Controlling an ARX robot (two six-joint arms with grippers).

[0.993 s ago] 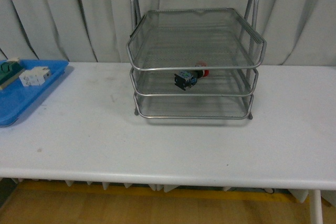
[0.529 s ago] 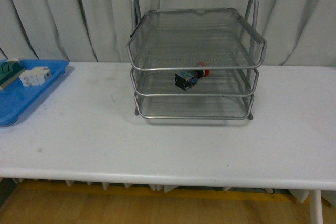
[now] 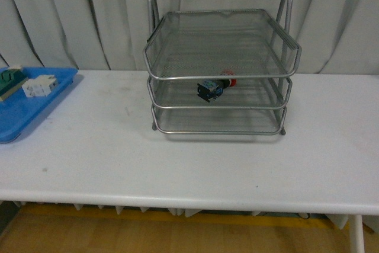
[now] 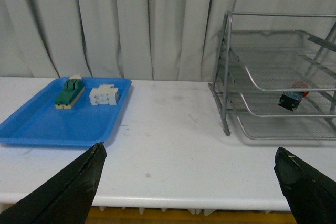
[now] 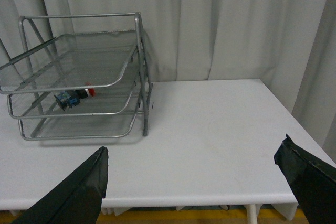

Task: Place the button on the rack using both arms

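Before pale curtains (image 3: 53, 16), on the white table (image 3: 195, 164), both claws (image 4: 189, 182) (image 5: 194, 184) gape empty.

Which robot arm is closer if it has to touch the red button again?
Hard to say; neither has a clear edge. The button already lies on the rack's middle tier, both arms are pulled back with fingers wide open, and both wrist views show it far off.

Three views, all sharing rack (image 3: 220, 69)
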